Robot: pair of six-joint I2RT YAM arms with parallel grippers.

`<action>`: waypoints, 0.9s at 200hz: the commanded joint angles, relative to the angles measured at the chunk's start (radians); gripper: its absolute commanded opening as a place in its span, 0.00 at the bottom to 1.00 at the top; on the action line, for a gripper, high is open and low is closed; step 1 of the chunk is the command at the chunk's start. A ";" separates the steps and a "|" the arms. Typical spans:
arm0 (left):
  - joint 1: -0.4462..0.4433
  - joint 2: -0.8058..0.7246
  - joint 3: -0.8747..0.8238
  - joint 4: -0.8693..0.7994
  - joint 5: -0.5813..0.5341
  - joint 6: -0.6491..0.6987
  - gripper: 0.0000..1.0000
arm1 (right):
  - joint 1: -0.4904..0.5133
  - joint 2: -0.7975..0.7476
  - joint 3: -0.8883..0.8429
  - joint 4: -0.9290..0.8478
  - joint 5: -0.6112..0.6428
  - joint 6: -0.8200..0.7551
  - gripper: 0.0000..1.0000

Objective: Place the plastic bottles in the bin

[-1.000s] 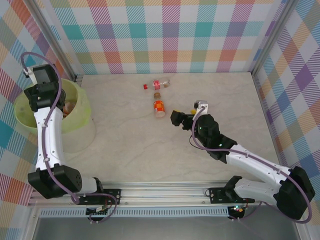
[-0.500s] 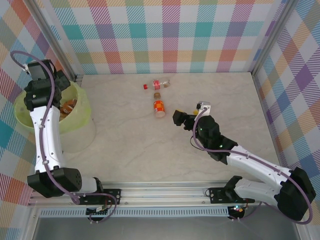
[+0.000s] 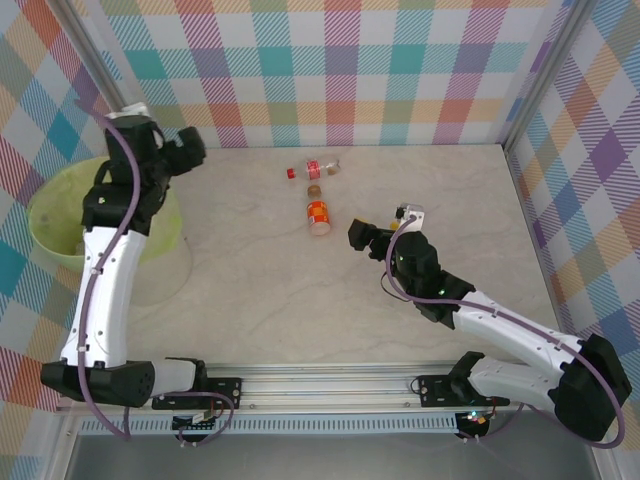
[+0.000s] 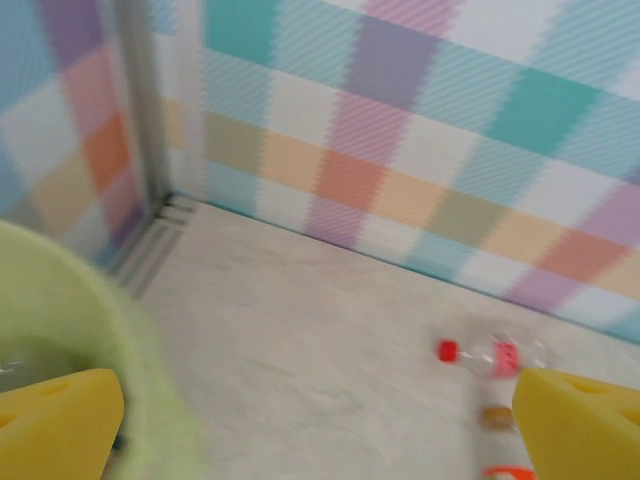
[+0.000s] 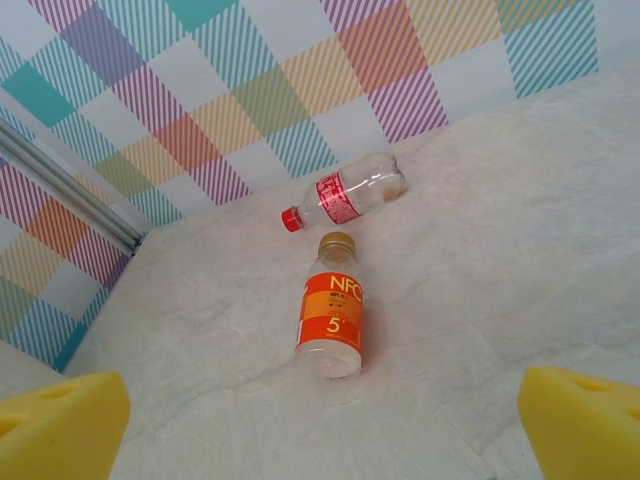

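Two plastic bottles lie on the table at the back middle. One is clear with a red label and red cap (image 3: 312, 168) (image 5: 345, 195) (image 4: 490, 356). The other has an orange label and a gold cap (image 3: 318, 213) (image 5: 333, 315). The lime-green bin (image 3: 55, 215) (image 4: 95, 330) stands at the far left. My left gripper (image 3: 190, 148) (image 4: 320, 440) hangs open and empty just right of the bin's rim, facing the bottles. My right gripper (image 3: 358, 235) (image 5: 322, 425) is open and empty, a short way right of the orange bottle, with that bottle lying between its fingers' line of sight.
Plaid walls (image 3: 340, 70) close in the table on three sides, with a metal frame post (image 3: 110, 90) in the back left corner. A metal rail (image 3: 330, 380) runs along the near edge. Bare tabletop (image 3: 280, 300) stretches between the bin and the right arm.
My left gripper has opened and swung from above the bin to the right and back, past the rim. The right arm has stayed almost still.
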 commanded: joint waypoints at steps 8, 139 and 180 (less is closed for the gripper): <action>-0.197 0.050 0.025 0.037 -0.013 0.001 1.00 | 0.004 0.014 0.002 0.009 0.021 0.022 1.00; -0.365 0.549 -0.174 0.364 0.212 -0.235 1.00 | 0.005 -0.131 -0.082 -0.086 0.074 0.103 1.00; -0.365 0.712 -0.140 0.405 0.267 -0.267 1.00 | 0.004 -0.171 -0.086 -0.127 0.086 0.102 0.99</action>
